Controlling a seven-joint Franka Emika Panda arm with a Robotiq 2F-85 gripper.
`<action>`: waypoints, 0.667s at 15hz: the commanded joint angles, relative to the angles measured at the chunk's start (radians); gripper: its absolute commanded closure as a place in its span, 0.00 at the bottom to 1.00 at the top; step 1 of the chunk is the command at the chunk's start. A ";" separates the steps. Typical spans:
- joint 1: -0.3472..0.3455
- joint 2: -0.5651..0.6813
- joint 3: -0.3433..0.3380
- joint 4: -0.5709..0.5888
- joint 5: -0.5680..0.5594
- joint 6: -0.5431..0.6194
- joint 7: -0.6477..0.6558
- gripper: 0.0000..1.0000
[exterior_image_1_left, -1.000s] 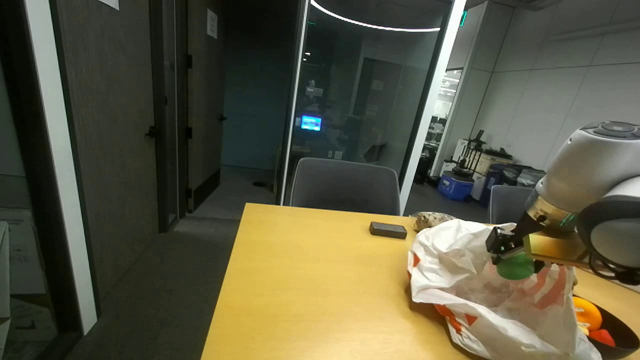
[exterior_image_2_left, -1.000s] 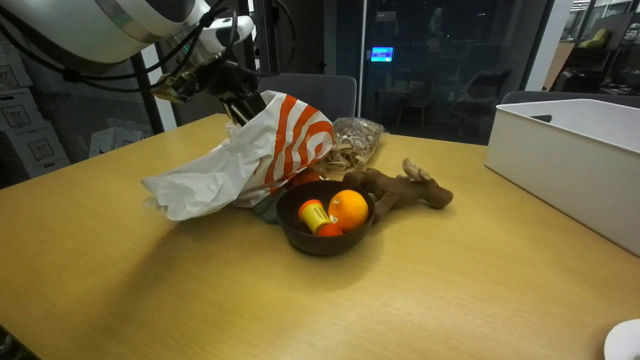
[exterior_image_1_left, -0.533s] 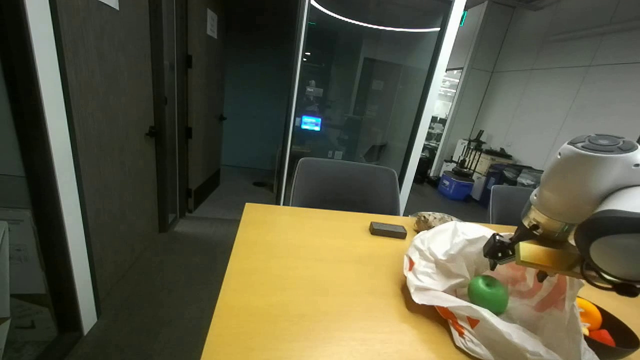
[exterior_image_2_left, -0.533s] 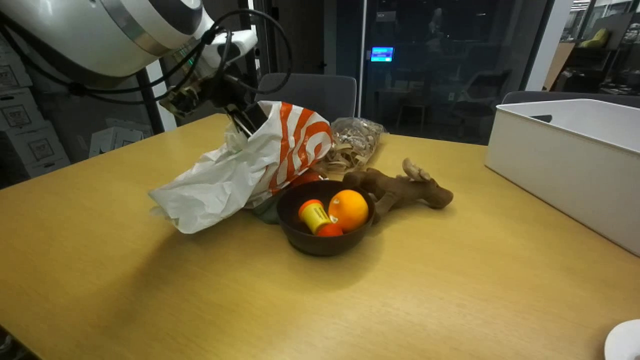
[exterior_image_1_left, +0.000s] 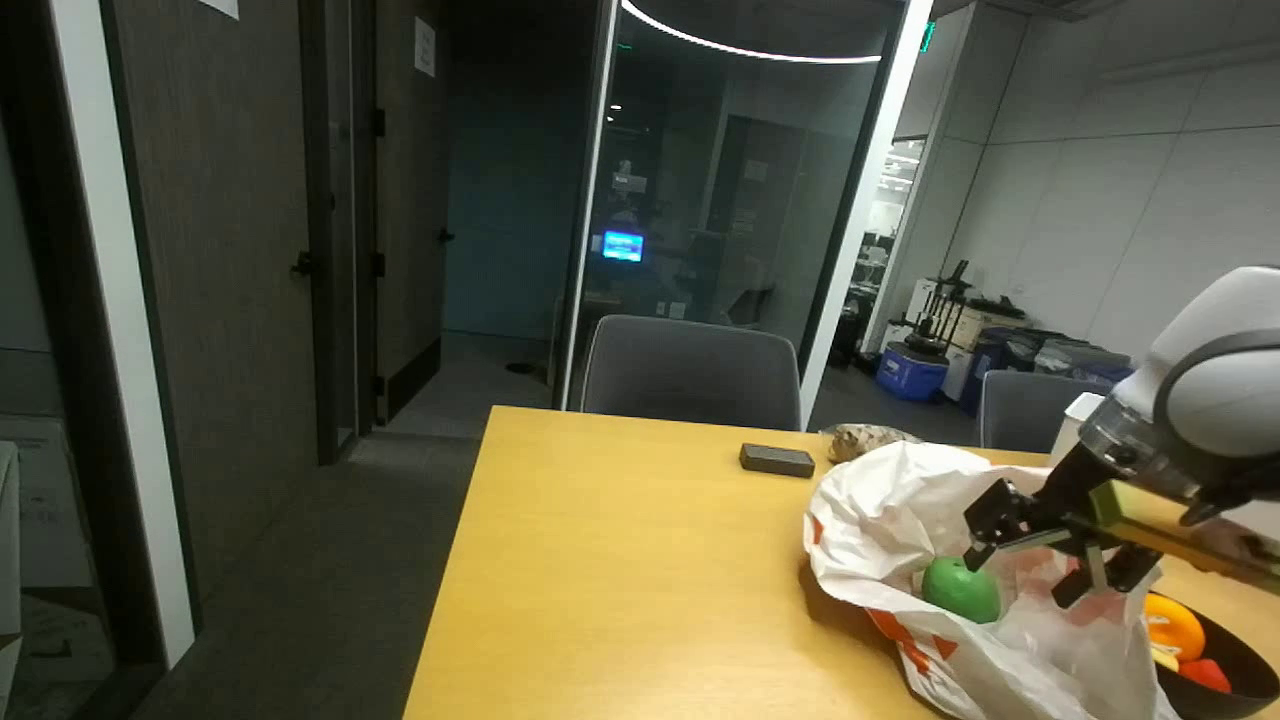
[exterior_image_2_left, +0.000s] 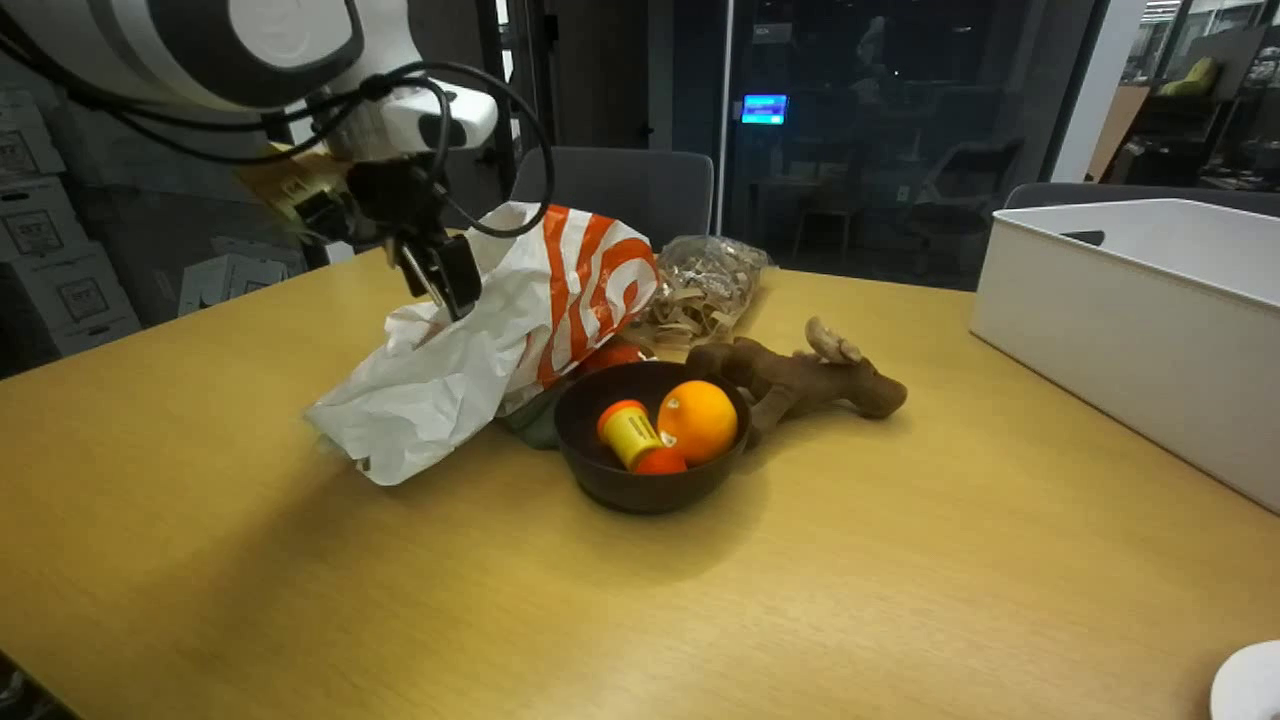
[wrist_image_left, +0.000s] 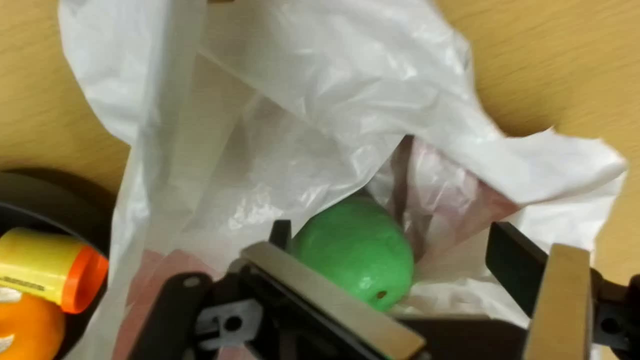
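We note the gripper (wrist_image_left: 392, 240), jaws apart, the green fruit (wrist_image_left: 355, 250) already inside the bag (wrist_image_left: 390, 95), and the orange (wrist_image_left: 35, 325), at the wrist view's eight o'clock, still in the bowl (wrist_image_left: 62, 210).

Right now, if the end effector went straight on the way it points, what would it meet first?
Most likely the green fruit in the white plastic bag; in the wrist view it shows between the open jaws of the end effector. Depth is unclear, so a fold of the bag could come first.
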 joint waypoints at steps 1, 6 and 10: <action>0.102 -0.232 -0.185 -0.018 0.151 -0.241 -0.269 0.00; -0.273 -0.267 -0.061 0.072 0.126 -0.528 -0.179 0.00; -0.419 -0.182 -0.012 0.109 0.137 -0.467 -0.075 0.00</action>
